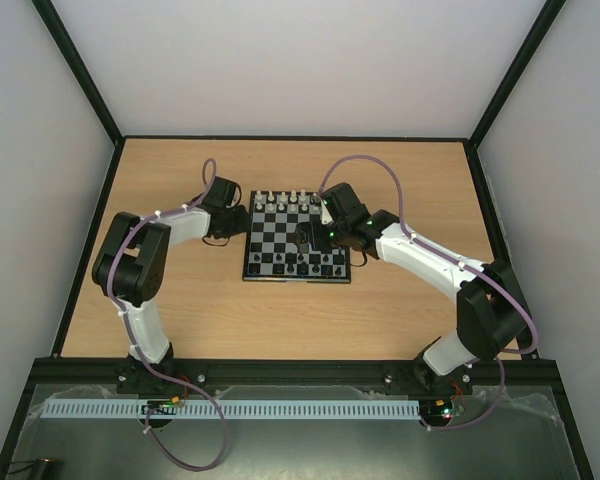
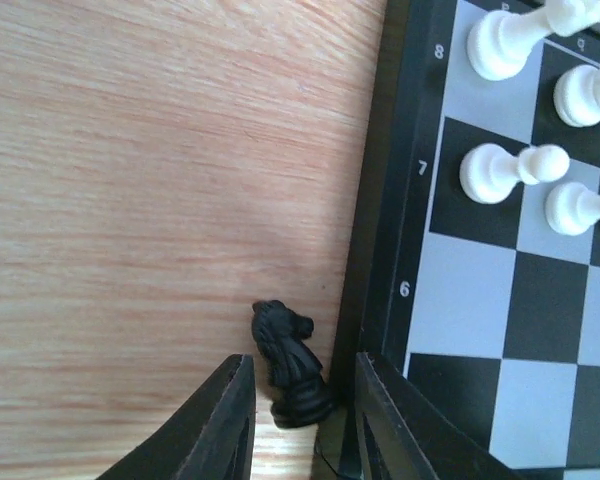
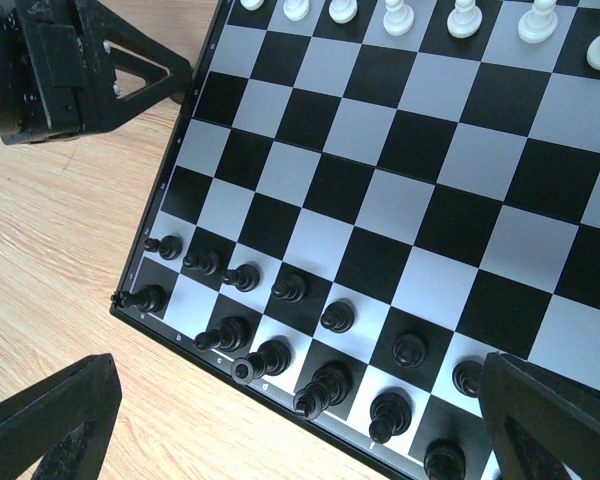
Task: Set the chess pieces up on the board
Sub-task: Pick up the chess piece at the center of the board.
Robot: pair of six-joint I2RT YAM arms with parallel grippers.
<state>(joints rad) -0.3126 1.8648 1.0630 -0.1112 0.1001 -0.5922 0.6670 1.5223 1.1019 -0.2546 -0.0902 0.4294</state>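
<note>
The board [image 1: 270, 243] lies mid-table, with black chess pieces [image 3: 325, 385] standing in its two near rows. One black knight [image 2: 290, 365] lies on its side on the wood, against the board's left border [image 2: 380, 200] near rank 6. My left gripper [image 2: 305, 425] is open with one finger on each side of the knight, the right finger [image 2: 395, 425] over the border. It also shows in the top view [image 1: 238, 218]. My right gripper [image 3: 300, 430] is open wide and empty, above the black rows; in the top view it [image 1: 308, 242] hangs over the board's centre.
White pieces [image 2: 500, 170] stand in the board's two far rows [image 1: 285, 200]. My left gripper's body [image 3: 70, 70] shows beside the board's left edge in the right wrist view. Bare wooden table [image 1: 180, 310] surrounds the board, with walls on three sides.
</note>
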